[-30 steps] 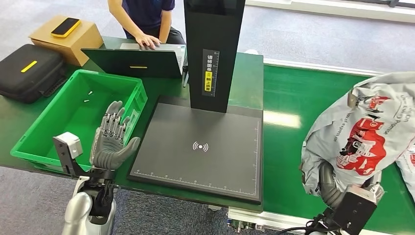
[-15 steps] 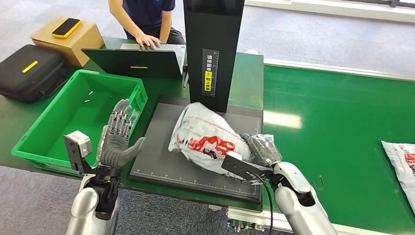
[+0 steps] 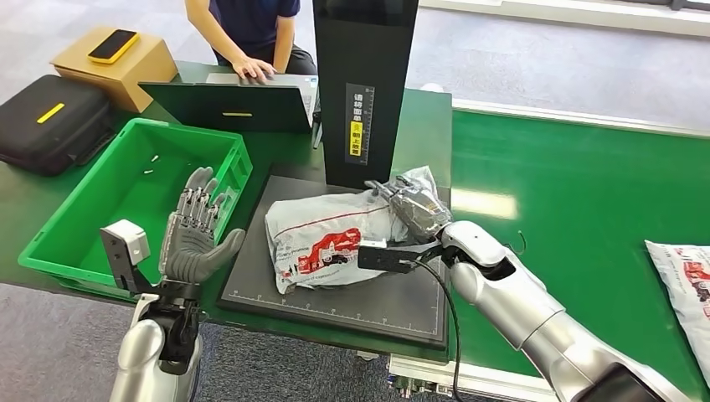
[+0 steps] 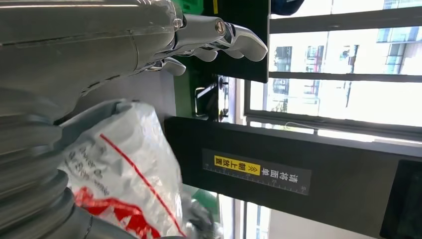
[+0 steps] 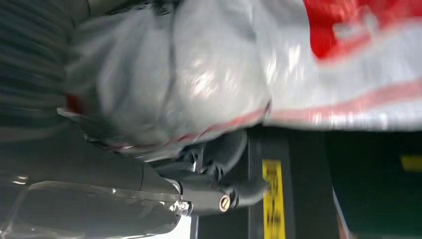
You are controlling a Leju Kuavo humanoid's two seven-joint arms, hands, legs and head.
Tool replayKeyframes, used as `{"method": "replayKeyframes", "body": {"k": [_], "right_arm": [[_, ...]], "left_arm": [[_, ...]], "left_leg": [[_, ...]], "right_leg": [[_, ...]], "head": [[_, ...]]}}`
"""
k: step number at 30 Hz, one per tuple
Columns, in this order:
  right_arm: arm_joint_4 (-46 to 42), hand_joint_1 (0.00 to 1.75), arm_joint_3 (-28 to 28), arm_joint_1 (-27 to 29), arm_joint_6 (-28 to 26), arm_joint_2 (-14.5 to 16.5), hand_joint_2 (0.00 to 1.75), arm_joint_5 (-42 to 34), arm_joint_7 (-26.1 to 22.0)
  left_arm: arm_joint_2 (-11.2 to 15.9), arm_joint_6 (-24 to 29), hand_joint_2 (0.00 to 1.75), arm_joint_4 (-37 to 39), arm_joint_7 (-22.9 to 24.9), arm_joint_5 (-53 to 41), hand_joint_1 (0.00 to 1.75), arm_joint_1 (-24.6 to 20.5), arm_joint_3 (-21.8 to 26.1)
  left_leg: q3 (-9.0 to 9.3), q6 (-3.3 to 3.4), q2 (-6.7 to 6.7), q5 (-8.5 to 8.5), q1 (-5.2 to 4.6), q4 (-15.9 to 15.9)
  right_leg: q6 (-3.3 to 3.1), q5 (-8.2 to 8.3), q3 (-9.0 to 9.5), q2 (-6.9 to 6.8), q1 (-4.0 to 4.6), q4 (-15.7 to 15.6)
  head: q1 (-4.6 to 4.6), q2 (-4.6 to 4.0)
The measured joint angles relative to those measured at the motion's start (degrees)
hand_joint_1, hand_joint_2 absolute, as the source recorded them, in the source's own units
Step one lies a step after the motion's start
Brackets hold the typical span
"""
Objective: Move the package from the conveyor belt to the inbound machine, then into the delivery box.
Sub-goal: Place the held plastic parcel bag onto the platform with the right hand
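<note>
Take the black scanning plate (image 3: 393,289) of the inbound machine as your landmark. Nearest to you, at the near left corner of the plate, you see the left hand (image 3: 194,243) raised with the palm toward the plate; its fingers are spread apart and it holds nothing. In the left wrist view the fingers (image 4: 239,42) are also apart, with the package beyond them.

On the plate itself lies the package (image 3: 322,239), a grey plastic mail bag with red print. It rests on the left and middle part of the plate, and its far right end is bunched up. There the right hand (image 3: 414,209) touches it: the dark fingers are stretched out, open, at the crumpled end of the bag, just in front of the machine's column. The right wrist view shows the bag pressed close against the hand, but it is blurred.

At the far edge of the plate stands the black column (image 3: 364,92) with a yellow label (image 3: 356,138). To the left of the plate you find the green delivery box (image 3: 79,209), with only a few small bits on its bottom. To the right of the plate runs the green conveyor belt (image 3: 569,184), and a second printed bag (image 3: 686,280) lies at its right edge, well apart from the plate.

Beyond the plate, a person's hand (image 3: 251,69) rests on a laptop (image 3: 230,105). Farther left are a black case (image 3: 50,121) and a cardboard box (image 3: 126,67) with a yellow phone (image 3: 112,46) on top.
</note>
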Motion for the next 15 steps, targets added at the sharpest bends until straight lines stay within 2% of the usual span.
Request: {"method": "replayKeyframes", "body": {"k": [2,4,7,11,15], "right_arm": [[0.2,0.0,-0.2,0.2,-5.3,0.4,0.0,-2.8,-1.0],[0.2,0.0,-1.1,0.7,-9.6,1.1,0.0,-6.1,-2.1],[0.0,0.0,-3.3,2.4,-10.9,2.3,0.0,-12.1,-3.9],[-1.9,0.0,-7.2,6.3,-5.9,3.4,0.0,-22.0,-6.5],[-6.1,0.0,-10.8,11.4,-1.8,3.9,0.0,-30.2,-8.4]], "left_arm": [[0.0,-0.1,1.75,-0.1,-0.4,-0.6,0.0,0.0,0.0],[0.2,-0.4,1.75,-0.2,-0.9,-1.4,0.0,-0.2,-0.2],[0.5,-0.5,1.75,-0.2,-1.2,-2.1,0.0,-0.3,-0.6],[1.1,-0.1,1.75,-0.2,-1.3,-2.7,0.0,-0.2,-1.9],[2.0,1.5,1.75,-0.3,-0.8,-7.7,0.0,-0.1,-4.3]], "left_leg": [[-0.01,0.0,-0.01,0.0,0.0,0.0],[-0.01,0.0,-0.01,-0.01,0.0,0.0],[-0.01,-0.01,-0.01,0.0,0.0,0.0],[-0.01,-0.01,-0.01,-0.01,0.0,0.0],[-0.05,-0.01,-0.02,-0.01,0.0,0.0]], "right_leg": [[0.0,0.0,-0.02,0.0,0.0,0.0],[0.0,0.0,-0.03,0.0,-0.01,0.0],[0.0,0.0,-0.03,0.0,-0.01,0.0],[0.0,0.0,-0.03,-0.01,-0.01,0.0],[0.0,-0.01,-0.07,-0.02,-0.01,0.0]], "head": [[-0.01,-0.01],[-0.01,0.0],[-0.01,0.0],[-0.01,-0.01],[-0.01,-0.01]]}}
